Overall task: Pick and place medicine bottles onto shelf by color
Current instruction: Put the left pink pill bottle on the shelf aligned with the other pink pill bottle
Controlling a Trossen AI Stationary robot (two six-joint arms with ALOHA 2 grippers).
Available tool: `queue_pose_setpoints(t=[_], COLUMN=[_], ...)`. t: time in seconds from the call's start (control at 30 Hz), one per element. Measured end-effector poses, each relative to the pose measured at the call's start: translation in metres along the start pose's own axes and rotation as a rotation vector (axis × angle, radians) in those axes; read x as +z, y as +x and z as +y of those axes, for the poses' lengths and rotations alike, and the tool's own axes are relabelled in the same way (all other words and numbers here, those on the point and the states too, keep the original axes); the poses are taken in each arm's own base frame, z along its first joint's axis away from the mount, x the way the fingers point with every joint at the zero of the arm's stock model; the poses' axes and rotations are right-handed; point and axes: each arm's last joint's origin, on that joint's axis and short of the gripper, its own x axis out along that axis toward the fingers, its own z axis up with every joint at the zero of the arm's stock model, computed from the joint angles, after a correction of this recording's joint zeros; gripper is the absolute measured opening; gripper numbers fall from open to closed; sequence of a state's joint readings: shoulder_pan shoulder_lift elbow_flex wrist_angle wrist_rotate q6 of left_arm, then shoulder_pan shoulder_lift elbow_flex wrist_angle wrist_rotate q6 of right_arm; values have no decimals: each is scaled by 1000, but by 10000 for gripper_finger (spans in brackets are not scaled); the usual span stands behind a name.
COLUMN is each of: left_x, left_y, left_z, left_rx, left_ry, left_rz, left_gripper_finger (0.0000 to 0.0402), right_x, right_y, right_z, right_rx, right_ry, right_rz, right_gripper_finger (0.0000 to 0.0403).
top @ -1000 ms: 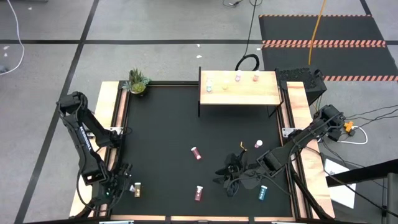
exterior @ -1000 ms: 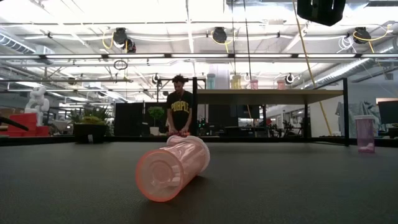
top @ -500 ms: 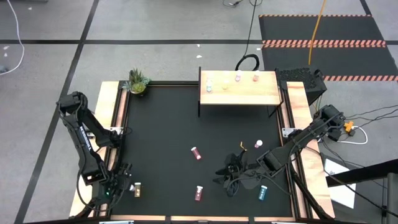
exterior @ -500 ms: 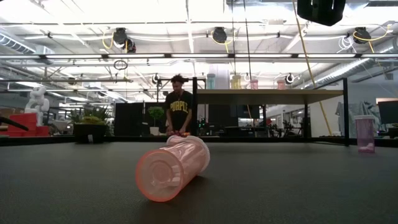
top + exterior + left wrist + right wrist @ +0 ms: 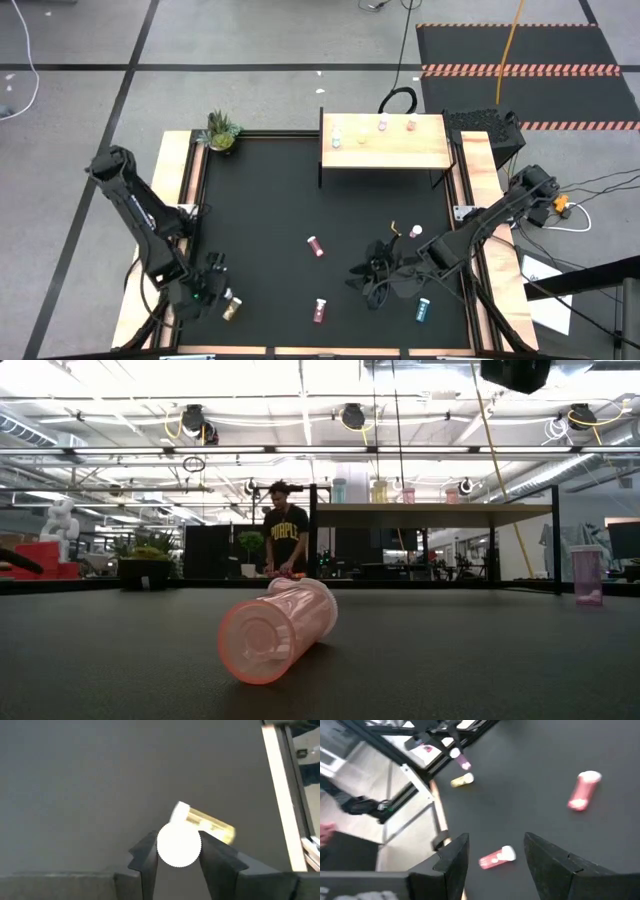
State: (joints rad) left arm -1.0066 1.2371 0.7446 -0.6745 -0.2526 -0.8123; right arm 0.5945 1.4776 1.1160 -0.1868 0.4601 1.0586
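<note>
White cap (image 5: pixel 179 845) is seen end-on between the two dark fingers (image 5: pixel 148 854) of the left gripper (image 5: pixel 213 290), which is closed on it from both sides. The bottle under that cap is hidden from the wrist camera, so its body colour cannot be told. It seems to be held upright just above the black tabletop (image 5: pixel 270 200). Just beyond the fingertips a yellow-gold bottle (image 5: pixel 205 827) is lying on its side, close to the gripper but not touched by it.

The right gripper (image 5: pixel 495 840) is held well above the table with its fingers spread and nothing between them. A dark red bottle (image 5: pixel 497 857) is seen lying directly below the gap. A pink bottle (image 5: pixel 583 790) is lying farther ahead of the fingers, and a teal bottle (image 5: pixel 423 310) is found just behind the gripper, near the arm.

The pale wood shelf (image 5: pixel 395 152) is set well away from both grippers, at the far edge of the table. Four small bottles (image 5: pixel 382 124) are standing on it.
</note>
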Motion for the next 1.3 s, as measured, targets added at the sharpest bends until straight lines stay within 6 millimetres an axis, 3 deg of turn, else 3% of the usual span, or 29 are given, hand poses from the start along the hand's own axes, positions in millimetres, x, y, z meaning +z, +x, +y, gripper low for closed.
queue_pose_setpoints(t=[0.17,0.37,0.5,0.73,0.93,1.07,1.3], left_x=[43,97,114,144,182,222,290], left_y=[-14,-36,-58,-93,-97,-88,-97], left_z=[24,67,91,117,152,187,263], left_rx=[48,99,115,171,247,286,395], left_ry=[10,10,-40,-38,-19,-62,-201], left_rz=[-27,-126,-108,-202,-228,-240,-372], left_gripper_finger=[112,123,125,126,126,126,127], right_x=[14,31,39,51,51,46,43], right_y=[-31,-74,-93,-103,-105,-106,-118], right_z=[-10,-25,-32,-43,-53,-57,-68], right_rx=[-80,-140,-162,-223,-264,-278,-309], right_ry=[-34,-63,-95,-178,-109,-68,-59], right_rz=[-35,-60,-99,-150,-83,21,135], right_gripper_finger=[183,183,183,183,183,183,183])
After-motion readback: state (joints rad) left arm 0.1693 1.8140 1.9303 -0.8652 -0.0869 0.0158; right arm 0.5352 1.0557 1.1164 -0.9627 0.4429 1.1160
